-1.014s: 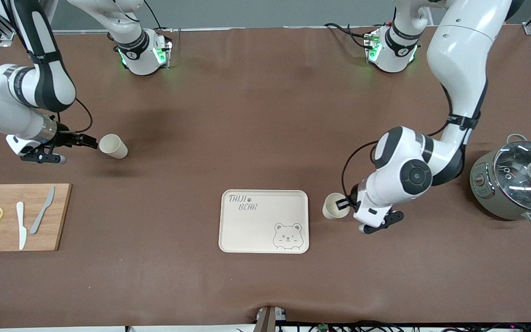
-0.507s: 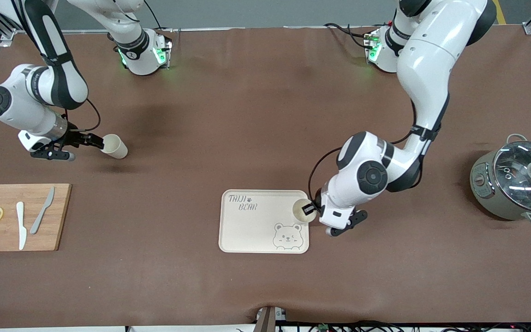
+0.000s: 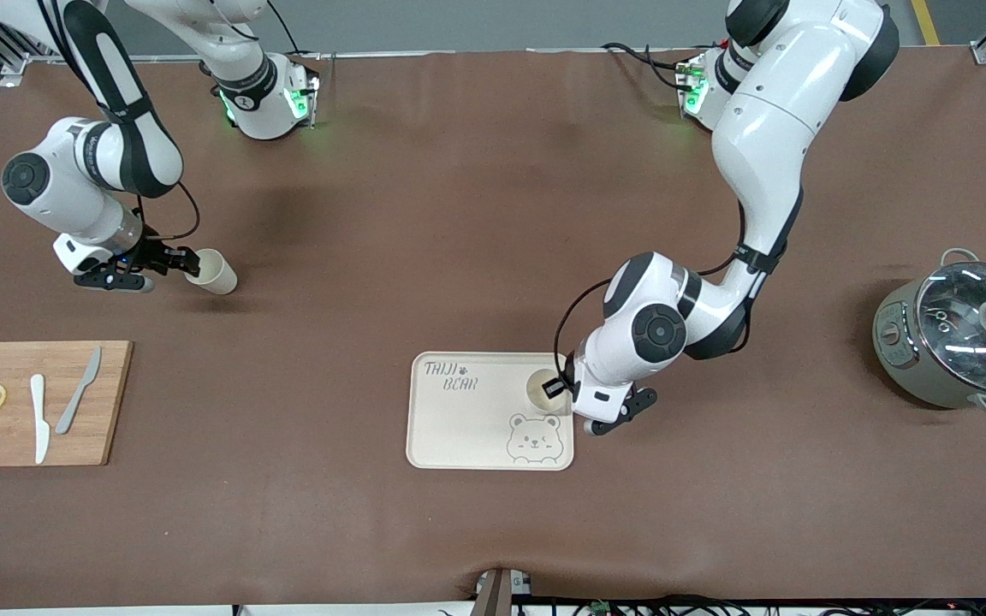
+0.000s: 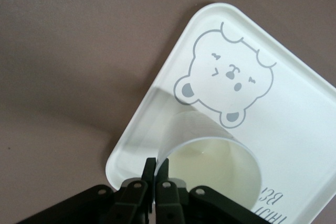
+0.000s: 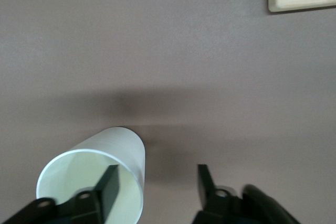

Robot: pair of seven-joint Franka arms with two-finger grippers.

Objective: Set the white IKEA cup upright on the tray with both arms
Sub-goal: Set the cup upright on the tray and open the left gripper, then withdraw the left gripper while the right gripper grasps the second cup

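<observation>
- Cups look light, thin-walled and smooth; pinch the rim wall gently so you don't slip.
- Your left gripper point(image 3: 555, 387) pinches one cup point(image 3: 540, 389) by its rim, upright over the tray point(image 3: 459, 428).
- Your right gripper point(image 3: 178, 259) is spread across the rim of the second cup point(image 3: 212, 271), which is on the table toward the right arm's end.
</observation>
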